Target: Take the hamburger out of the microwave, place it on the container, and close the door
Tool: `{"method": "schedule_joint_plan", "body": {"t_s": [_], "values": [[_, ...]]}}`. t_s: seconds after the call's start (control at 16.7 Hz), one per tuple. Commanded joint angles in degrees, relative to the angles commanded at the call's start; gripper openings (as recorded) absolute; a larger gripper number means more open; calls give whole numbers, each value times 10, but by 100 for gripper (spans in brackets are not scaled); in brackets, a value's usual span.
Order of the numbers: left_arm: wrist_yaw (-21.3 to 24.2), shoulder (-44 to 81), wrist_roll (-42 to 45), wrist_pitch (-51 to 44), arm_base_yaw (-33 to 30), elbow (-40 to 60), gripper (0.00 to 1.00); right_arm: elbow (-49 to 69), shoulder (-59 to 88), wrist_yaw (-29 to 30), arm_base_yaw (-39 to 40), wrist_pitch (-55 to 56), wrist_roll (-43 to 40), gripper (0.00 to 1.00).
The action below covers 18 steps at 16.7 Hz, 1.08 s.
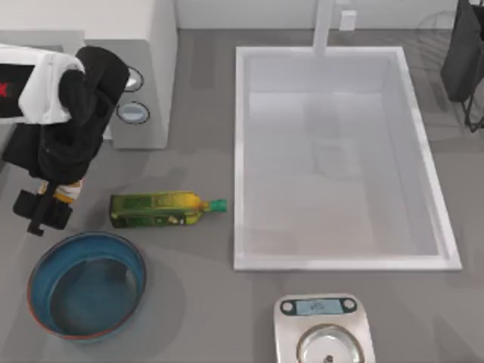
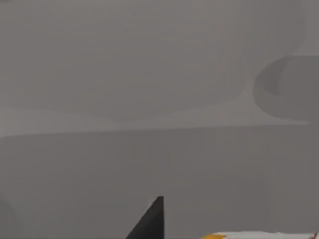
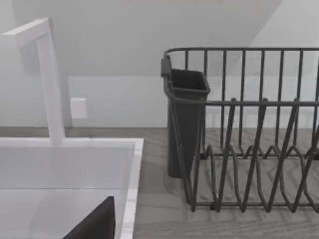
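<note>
Desk (image 1: 197,295): grey surface carrying everything seen from above.
Sink (image 1: 339,261): large white basin set into the desk right of centre, with a white tap (image 1: 324,26) at its far edge; the right wrist view also shows the tap (image 3: 50,82) and the sink rim (image 3: 130,174).
Microwave (image 1: 155,68): white box at the far left of the desk, its grey panel with two round silver-ringed dials (image 1: 133,113) facing the near side.
Left arm (image 1: 72,113): black and white, reaching over the desk in front of the microwave, at the left of the top view.
Dish rack (image 3: 249,149): dark wire rack with a dark cutlery cup (image 3: 184,124), standing on the desk beside the sink in the right wrist view.
Container (image 1: 41,265): blue-lined bowl with a reddish-brown rim, near left corner of the desk, nothing inside it.
Scale (image 1: 324,306): silver, at the near edge below the sink.
Bottle (image 1: 155,209): green-yellow, lying on its side between the container and the sink, cap pointing to the sink.
Left gripper (image 1: 47,204): just beyond the container's far rim, fingers closed around the hamburger.
Hamburger (image 1: 69,192): small white and orange lump held in the left gripper above the desk, outside the microwave, just short of the container; an orange and white edge of it (image 2: 249,235) shows in the left wrist view.
Right arm (image 1: 463,53): out of the top view, facing the dish rack and the sink's right rim; fingers' state cannot tell.
</note>
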Motion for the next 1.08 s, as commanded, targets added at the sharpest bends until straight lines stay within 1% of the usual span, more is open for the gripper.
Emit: {"method": "schedule_joint_plan", "body": {"t_s": [0.18,0.36,0.6,0.72,0.84,0.96,1.08], "values": [[-63,45,-191,-169,-73,38,0,0,0,0,0,0,0,100],[-115,100,-365,-320,-148,70,0,0,0,0,0,0,0,100],[-164,183,-552,-476,-246,103,0,0,0,0,0,0,0,100],[-180,221,-621,-531,-287,115,0,0,0,0,0,0,0,100],[-191,252,-671,-571,-320,124,0,0,0,0,0,0,0,100],[-196,271,-699,-592,-339,129,0,0,0,0,0,0,0,100],[-197,276,-705,-597,-344,130,0,0,0,0,0,0,0,100]]}}
